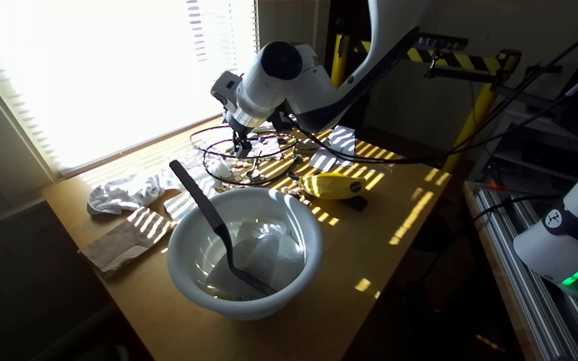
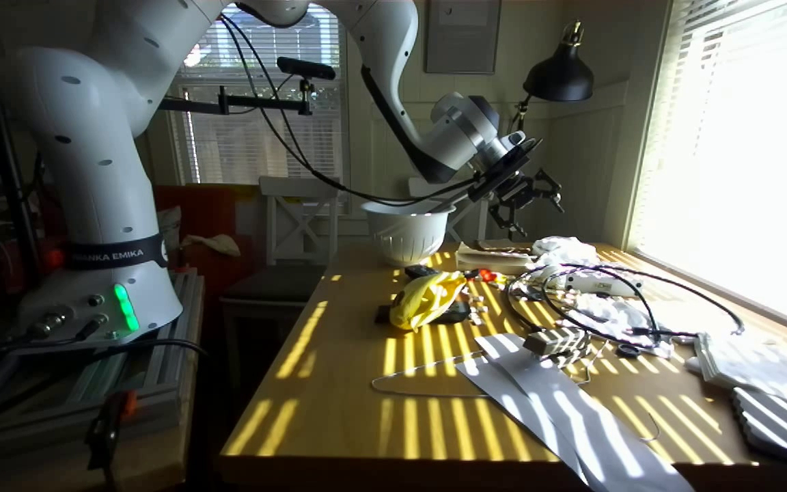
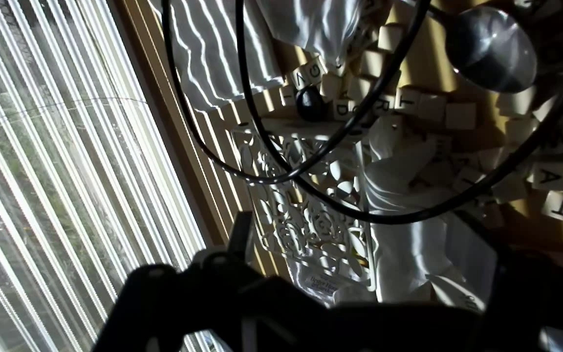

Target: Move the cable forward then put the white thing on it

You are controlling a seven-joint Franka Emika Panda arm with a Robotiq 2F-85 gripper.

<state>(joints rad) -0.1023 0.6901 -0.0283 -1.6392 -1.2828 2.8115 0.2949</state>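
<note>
Loose loops of the thin black cable (image 3: 379, 218) cross the upper part of the wrist view. In an exterior view the cable (image 2: 708, 298) lies springy over the clutter by the window. Beneath it in the wrist view is a white openwork piece (image 3: 322, 223) with a cut-out floral pattern; several other white things lie around, so I cannot tell for certain which is the white thing. My gripper (image 2: 538, 220) hangs above the table with its fingers wide apart and nothing held. From the wrist, the gripper (image 3: 359, 232) looks down past the openwork piece and the cable's lower curve.
A white bowl (image 1: 311, 225) with a black-handled utensil (image 1: 198, 195) rising from it stands at one table end. Around the cable are letter tiles (image 3: 555, 176), a metal spoon (image 3: 491, 51), crumpled white plastic (image 1: 123, 193) and a yellow bag (image 2: 427, 301). Paper sheets (image 2: 557, 403) lie nearby.
</note>
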